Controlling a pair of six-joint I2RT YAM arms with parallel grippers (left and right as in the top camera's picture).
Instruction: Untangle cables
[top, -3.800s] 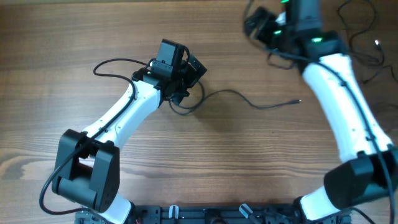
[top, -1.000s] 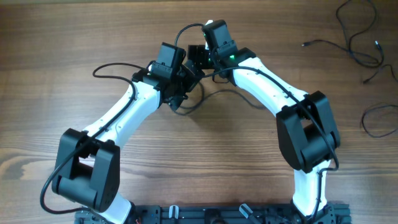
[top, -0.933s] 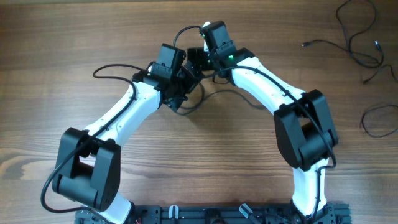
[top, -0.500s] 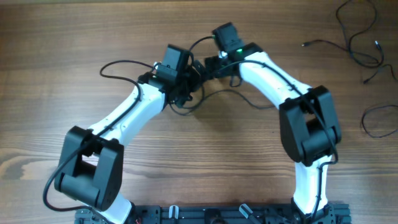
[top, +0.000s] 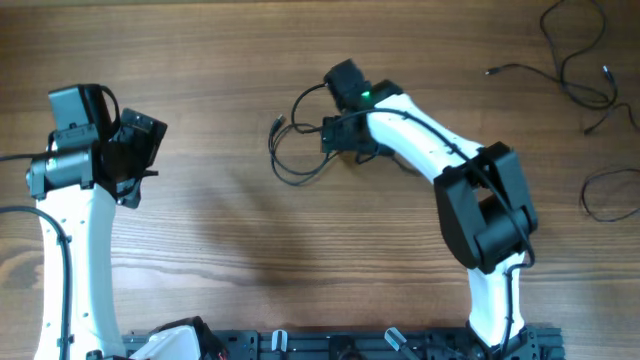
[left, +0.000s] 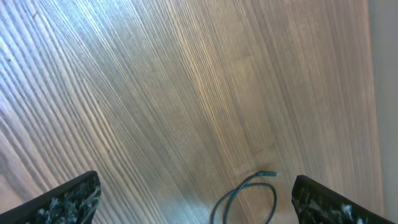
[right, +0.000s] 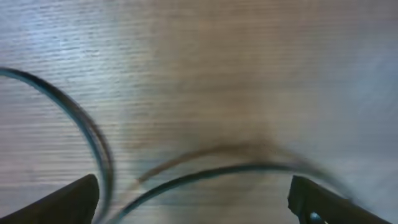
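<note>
One thin black cable (top: 290, 180) lies curled in a loop at the table's middle, its connector tip (top: 277, 123) pointing up and slightly right. My right gripper (top: 336, 136) hovers open right over that cable's right part. In the right wrist view a blurred strand (right: 205, 174) runs across between the two fingertips, which are not closed on it. My left gripper (top: 133, 150) is open and empty at the far left, well away from the cable. Its wrist view shows a small loop of the cable (left: 249, 193) low between the spread fingers (left: 68, 202).
More thin black cables (top: 575, 70) lie loosely curled in the far right corner. Another one (top: 605, 195) curls at the right edge. The right arm's white links (top: 420, 135) cross the table from the front right toward the middle.
My left arm has swung away from the middle cable to the far left, open and empty. My right gripper has come down low over the cable. The loop's left part now lies uncovered.
</note>
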